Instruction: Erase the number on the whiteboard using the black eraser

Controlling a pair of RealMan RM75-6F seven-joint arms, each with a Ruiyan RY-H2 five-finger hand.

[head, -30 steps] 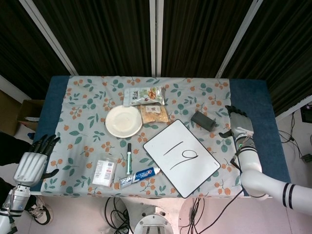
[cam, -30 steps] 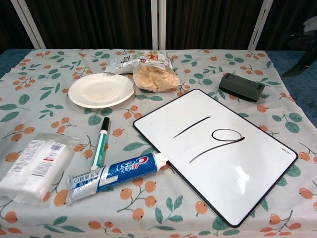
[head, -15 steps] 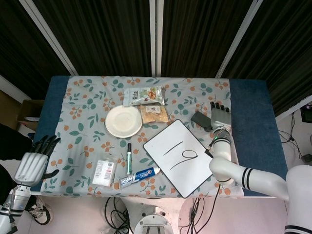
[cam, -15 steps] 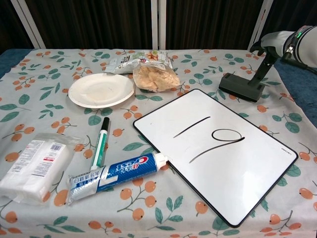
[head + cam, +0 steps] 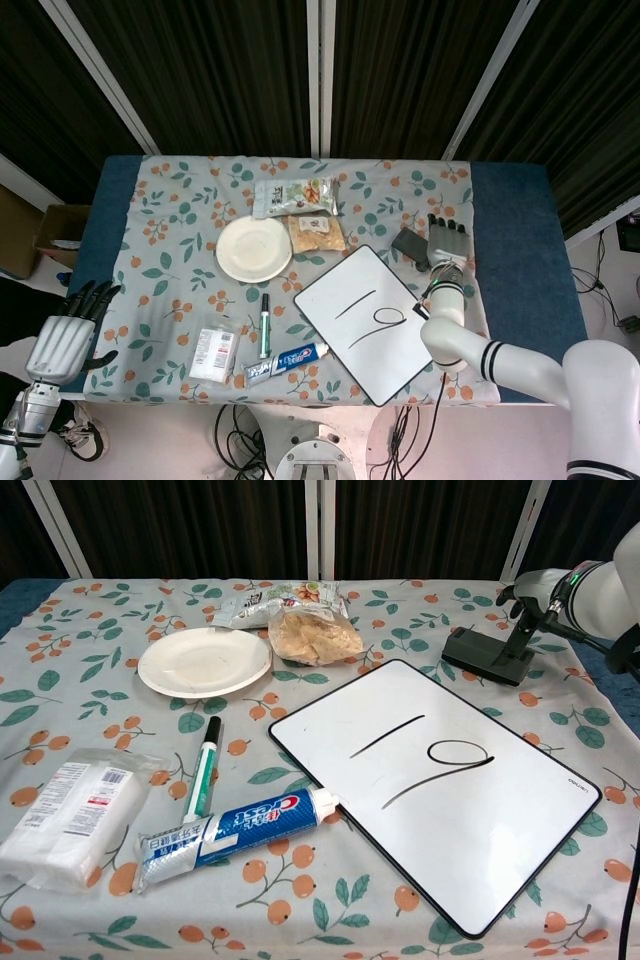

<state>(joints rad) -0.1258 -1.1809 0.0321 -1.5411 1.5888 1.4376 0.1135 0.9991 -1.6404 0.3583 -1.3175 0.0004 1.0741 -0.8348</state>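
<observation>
Underneath everything, a table [image 5: 520, 230] with a blue top, mostly covered by a pale cloth [image 5: 90, 695] printed with leaves and orange fruit. Behind the far edge, dark slatted panels split by white posts; beside the left edge, on the floor, a cardboard box [image 5: 60, 232].

One whiteboard [image 5: 440, 790], lying askew toward the near right corner, marked "19" [image 5: 425, 760] in black and unerased. One black eraser [image 5: 487, 656], flat on the cloth just beyond the board's far right edge. One white plate [image 5: 204, 662] left of centre near the far edge. Two snack packets: a printed pouch [image 5: 294, 195] at the far edge, a clear bag of biscuits [image 5: 312, 635] just in front of it. One green marker [image 5: 204, 766] and one toothpaste tube [image 5: 235, 837] toward the near edge, tube tip touching the board. One tissue pack [image 5: 68, 820] at the near left corner.

Right hand [image 5: 528, 602] poised at the eraser's right end, fingers [image 5: 519, 638] reaching down to its top edge; a closed grip cannot be told. Left hand [image 5: 66, 335] off the near left corner, fingers spread, holding nothing.
</observation>
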